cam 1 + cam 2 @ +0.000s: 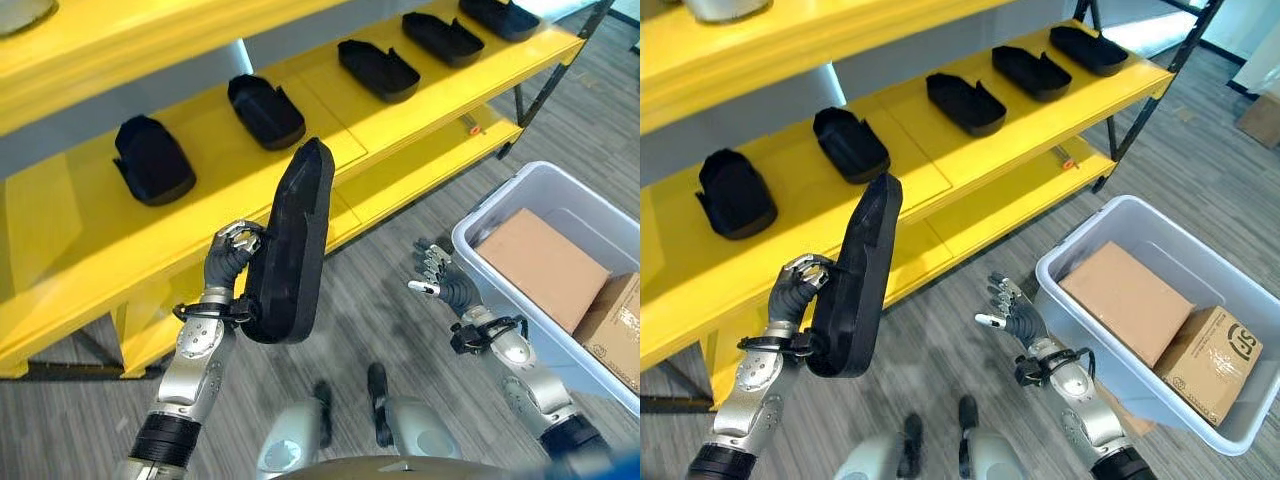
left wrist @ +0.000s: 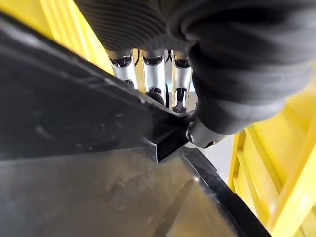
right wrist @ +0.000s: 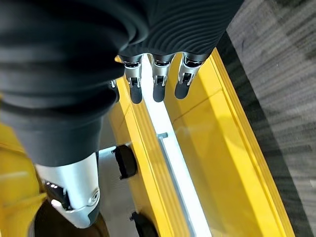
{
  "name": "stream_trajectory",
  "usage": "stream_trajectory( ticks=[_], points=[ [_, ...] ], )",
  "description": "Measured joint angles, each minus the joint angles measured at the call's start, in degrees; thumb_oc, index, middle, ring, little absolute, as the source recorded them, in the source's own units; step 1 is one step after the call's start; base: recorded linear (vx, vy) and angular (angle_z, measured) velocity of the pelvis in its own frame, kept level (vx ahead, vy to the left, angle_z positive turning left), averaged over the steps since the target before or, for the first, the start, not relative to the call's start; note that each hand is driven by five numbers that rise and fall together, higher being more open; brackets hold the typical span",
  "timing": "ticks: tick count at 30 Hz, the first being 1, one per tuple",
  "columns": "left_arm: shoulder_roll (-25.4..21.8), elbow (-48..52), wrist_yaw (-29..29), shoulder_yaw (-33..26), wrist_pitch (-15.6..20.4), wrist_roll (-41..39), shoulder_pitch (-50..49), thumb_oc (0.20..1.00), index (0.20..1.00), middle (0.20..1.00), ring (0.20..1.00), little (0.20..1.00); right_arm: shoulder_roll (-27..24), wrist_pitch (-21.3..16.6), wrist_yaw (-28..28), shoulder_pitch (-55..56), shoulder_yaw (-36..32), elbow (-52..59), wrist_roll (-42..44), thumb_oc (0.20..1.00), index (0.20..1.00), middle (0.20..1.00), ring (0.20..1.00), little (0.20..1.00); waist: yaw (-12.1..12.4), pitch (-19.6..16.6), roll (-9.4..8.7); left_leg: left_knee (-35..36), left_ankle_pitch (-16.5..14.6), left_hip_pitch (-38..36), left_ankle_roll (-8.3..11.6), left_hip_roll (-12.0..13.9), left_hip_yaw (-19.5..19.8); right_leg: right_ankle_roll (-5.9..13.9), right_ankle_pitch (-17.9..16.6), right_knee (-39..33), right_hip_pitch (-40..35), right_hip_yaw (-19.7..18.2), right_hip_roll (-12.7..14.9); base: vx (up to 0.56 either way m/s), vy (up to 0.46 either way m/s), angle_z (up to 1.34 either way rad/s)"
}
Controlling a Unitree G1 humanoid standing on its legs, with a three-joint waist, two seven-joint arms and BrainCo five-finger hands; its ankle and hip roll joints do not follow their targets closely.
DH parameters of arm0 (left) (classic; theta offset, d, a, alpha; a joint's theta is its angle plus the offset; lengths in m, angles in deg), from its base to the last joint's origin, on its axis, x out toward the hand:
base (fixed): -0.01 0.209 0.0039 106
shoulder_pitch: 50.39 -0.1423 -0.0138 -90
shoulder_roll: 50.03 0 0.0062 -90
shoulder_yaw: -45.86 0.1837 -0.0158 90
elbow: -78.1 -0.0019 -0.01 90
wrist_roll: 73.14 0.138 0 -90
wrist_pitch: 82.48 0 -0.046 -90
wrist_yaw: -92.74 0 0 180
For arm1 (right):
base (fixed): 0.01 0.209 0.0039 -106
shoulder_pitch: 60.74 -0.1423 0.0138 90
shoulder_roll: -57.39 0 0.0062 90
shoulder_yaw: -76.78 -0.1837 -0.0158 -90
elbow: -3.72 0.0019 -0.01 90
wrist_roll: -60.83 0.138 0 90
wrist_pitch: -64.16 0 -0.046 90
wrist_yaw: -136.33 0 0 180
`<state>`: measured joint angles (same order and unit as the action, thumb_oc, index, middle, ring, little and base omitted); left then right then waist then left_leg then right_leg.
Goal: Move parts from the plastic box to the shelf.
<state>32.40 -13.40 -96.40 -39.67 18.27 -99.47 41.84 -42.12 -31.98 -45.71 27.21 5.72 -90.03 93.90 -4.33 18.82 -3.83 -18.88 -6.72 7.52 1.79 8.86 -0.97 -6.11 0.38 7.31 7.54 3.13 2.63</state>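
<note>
Black moulded part (image 1: 290,250) was held upright in left hand (image 1: 232,258), fingers curled round its edge, short of yellow shelf (image 1: 300,120), likely for placing in row of parts (image 1: 265,110). Right hand (image 1: 440,278) was kept relaxed, empty, beside plastic box (image 1: 500,215) holding cardboard boxes (image 1: 540,265).

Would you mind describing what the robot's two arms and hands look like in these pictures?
Both arms are silver-grey metal with rounded joint housings and a black band near the elbow. The left hand and the right hand have silver fingers with dark tips, and a dark ribbed cover wraps the back of each hand and the wrist.
</note>
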Motion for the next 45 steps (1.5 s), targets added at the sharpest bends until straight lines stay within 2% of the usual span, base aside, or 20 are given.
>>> stream_trajectory(
  ticks=[2,3,5,7,8,9,11,24,27,29,31,32,33,34,35,37,38,42,43,45],
  points=[
    [0.49,-0.42,-0.03,0.58,-0.08,0.01,1.63,0.2,0.2,0.2,0.2,0.2,-0.07,-0.13,0.34,0.1,-1.69,-0.16,0.01,1.0,1.0,1.0,1.0,1.0,-1.61,0.83,0.48,5.38,1.1,-1.3,1.55,5.93,-0.48,1.23,0.98,1.35,0.38,2.26,1.24,0.03,0.219,0.68],
    [0.51,-0.54,-0.03,1.37,-0.08,0.02,2.99,0.2,0.2,0.2,0.2,0.2,-0.39,-0.44,0.97,-0.01,-2.73,-0.19,0.06,1.0,1.0,1.0,1.0,1.0,-1.79,1.06,1.94,9.86,2.91,-1.57,4.13,9.95,-0.46,3.34,2.13,3.73,1.84,2.84,2.03,0.05,0.235,0.43],
    [0.7,-0.51,-0.11,1.85,-0.06,0.01,4.59,0.2,0.2,0.2,0.2,0.2,-1.17,-0.64,1.36,-0.27,-3.23,-0.11,0.11,1.0,1.0,1.0,1.0,1.0,-1.96,1.43,4.04,12.56,4.92,-1.84,2.76,11.49,-1.51,5.17,3.31,6.89,3.83,3.39,2.6,0.07,0.221,0.28],
    [1.55,-0.6,-0.1,2.41,-0.1,0.05,5.49,0.2,0.2,0.2,0.2,0.2,-3.04,-0.85,1.9,0.02,-3.49,-0.1,0.19,1.0,1.0,1.0,1.0,1.0,-2.85,1.48,8.94,15.87,5.96,-3.37,2.28,11.53,-4.42,8.62,3.27,8.29,4.06,4.47,2.89,0.09,0.234,0.11],
    [0.64,-0.66,-0.18,2.16,-0.11,0.03,5.68,0.2,0.2,0.2,0.2,0.2,-1.22,-0.88,2.24,0.49,-2.98,-0.88,0.59,1.0,1.0,1.0,1.0,1.0,-1.74,1.71,7.56,16.84,8.67,-4.52,5.7,9.59,-5.13,9.61,2.97,8.46,3.87,2.8,4.56,0.14,0.347,0.09],
    [-0.06,-0.65,-0.48,2.06,-0.13,0.01,5.62,0.2,0.2,0.2,0.2,0.2,0.78,-1.02,2.18,2.75,-2.21,-0.47,0.6,1.0,1.0,1.0,1.0,1.0,-1.03,0.86,5.64,17.7,8.79,-4.75,5.42,6.04,-5.18,11.82,1.48,5.56,2.42,2.66,7.97,0.16,0.317,0.22],
    [-1.78,-0.65,-0.77,2.03,-0.13,0.05,5.5,0.2,0.2,0.2,0.2,0.2,2.72,-1.02,2.2,3.36,-1.7,-0.47,0.6,1.0,1.0,1.0,1.0,1.0,-0.6,0.17,4.4,17.53,8.73,-4.83,5.4,3.23,-4.67,13.19,0.31,3.15,0.39,2.8,10.67,0.13,0.262,0.39],
    [-2.69,-0.3,-0.48,0.57,-0.17,1.17,3.38,0.2,0.2,0.2,0.2,0.2,2.67,-0.96,1.9,3.96,-1.73,-0.4,0.56,1.0,1.0,1.0,1.0,1.0,1.01,-1.67,1.65,9.74,3.78,-2.15,4.48,0.14,-2.34,15.73,-0.9,-2.02,-4.91,5.18,13.53,0.07,0.2,0.1],
    [-2.69,-0.33,-0.29,0.65,-0.23,1.18,3.33,0.2,0.2,0.2,0.2,0.2,2.65,-0.82,1.53,3.97,-1.66,-0.36,0.45,1.0,1.0,1.0,1.0,1.0,1.93,-1.88,1.48,6.34,1.64,-0.13,1.78,-1.79,-1.45,15.66,-1.04,-0.7,-4.34,5.46,15.43,0.03,0.249,0.16],
    [-2.77,-0.55,-0.1,0.55,-0.31,1.22,3.21,0.2,0.2,0.2,0.2,0.2,3.0,-0.44,1.15,3.28,-0.85,-0.21,0.44,1.0,1.0,1.0,1.0,1.0,1.64,-2.63,2.84,1.27,-0.87,3.02,0.84,-3.47,-1.59,13.1,-2.84,9.16,1.82,1.95,17.93,0.05,0.232,0.0],
    [-2.05,-1.44,-0.2,-0.84,-0.25,1.3,2.08,0.2,0.2,0.2,0.2,0.2,5.33,-0.47,1.0,2.81,0.4,0.38,0.55,1.0,1.0,1.0,1.0,1.0,1.35,-2.51,2.78,-1.29,-2.38,3.24,-1.78,-4.92,-3.24,9.96,-9.32,17.18,7.92,1.5,19.31,0.13,0.119,-0.62],
    [-1.56,-2.58,-0.9,-1.15,-0.37,1.31,1.54,0.2,0.2,0.2,0.2,0.2,5.72,0.17,0.84,1.77,3.49,-0.32,0.6,1.0,1.0,1.0,1.0,1.0,1.23,-2.59,3.07,2.54,-1.68,1.9,-3.42,-4.11,-4.23,12.26,-1.68,17.43,12.74,1.74,13.76,0.16,-0.117,-0.72],
    [-1.85,-2.56,-0.99,-1.35,-0.32,1.24,1.61,0.2,0.2,0.2,0.2,0.2,5.44,0.06,0.51,0.21,4.25,0.84,0.63,1.0,1.0,1.0,1.0,1.0,0.17,-2.37,2.85,9.65,2.12,0.28,-3.7,-3.68,-3.98,12.62,-0.66,5.98,13.28,2.56,6.12,0.17,-0.27,-0.27],
    [-1.74,-2.59,-0.96,-1.32,-0.33,1.27,1.54,0.2,0.2,0.2,0.2,0.2,5.24,0.05,0.56,-0.07,4.15,0.77,0.8,1.0,1.0,1.0,1.0,1.0,-0.7,-2.4,1.97,11.6,3.3,-0.4,-3.59,-4.35,-4.14,12.63,-0.78,1.93,12.69,2.55,4.78,0.19,-0.314,0.3],
    [-0.79,-2.62,-0.8,-1.15,-0.39,1.31,1.36,0.2,0.2,0.2,0.2,0.2,4.72,0.06,0.55,0.46,3.65,1.12,1.09,1.0,1.0,1.0,1.0,1.0,-1.23,-2.68,1.23,12.63,4.92,-0.75,-1.16,-4.87,-3.16,12.06,-0.45,1.08,11.2,1.62,3.97,0.18,-0.26,1.04],
    [2.48,-0.59,-0.78,-0.28,-0.31,1.17,-1.01,0.2,0.2,0.2,0.2,0.2,3.8,0.15,0.6,3.84,1.48,1.63,1.17,1.0,1.0,1.0,1.0,1.0,-0.34,-3.94,0.21,14.0,5.72,-2.72,-0.78,-5.31,-1.83,9.34,1.43,8.01,5.06,-0.52,1.27,0.18,-0.214,1.23],
    [2.22,0.08,-0.82,-0.83,-0.34,1.12,-2.31,0.2,0.2,0.2,0.2,0.2,3.68,0.09,0.57,2.69,0.87,0.5,1.17,1.0,1.0,1.0,1.0,1.0,0.83,-4.19,0.83,16.09,6.33,-4.12,-0.26,-4.01,-2.41,6.52,3.15,4.5,2.53,2.6,1.05,0.13,-0.23,0.61],
    [1.72,0.46,-0.77,-1.79,-0.25,1.01,-2.97,0.2,0.2,0.2,0.2,0.2,1.95,-0.25,1.14,1.16,-1.62,-0.59,1.62,1.0,1.0,1.0,1.0,1.0,1.0,-5.58,3.08,17.8,8.09,-5.35,0.49,0.09,-3.17,4.51,4.27,4.97,0.91,5.85,-2.03,0.06,-0.192,0.22],
    [1.9,0.12,-0.69,-0.9,-0.26,0.95,-2.21,0.2,0.2,0.2,0.2,0.2,1.69,-0.48,1.17,1.28,-1.65,-0.79,1.72,1.0,1.0,1.0,1.0,1.0,0.4,-5.4,2.65,13.86,8.72,-3.42,3.17,0.17,-2.96,3.6,5.87,6.18,1.0,6.51,-2.55,-0.09,-0.207,0.33],
    [2.04,-0.38,-0.67,1.57,-0.39,0.79,0.69,0.2,0.2,0.2,0.2,0.2,1.66,-0.56,1.19,1.6,-1.47,-1.26,1.82,1.0,1.0,1.0,1.0,1.0,0.88,-4.59,0.06,-1.82,8.37,4.74,4.02,-1.66,1.67,2.32,6.75,7.21,1.0,7.39,-0.43,-0.1,-0.089,0.25]
  ],
)
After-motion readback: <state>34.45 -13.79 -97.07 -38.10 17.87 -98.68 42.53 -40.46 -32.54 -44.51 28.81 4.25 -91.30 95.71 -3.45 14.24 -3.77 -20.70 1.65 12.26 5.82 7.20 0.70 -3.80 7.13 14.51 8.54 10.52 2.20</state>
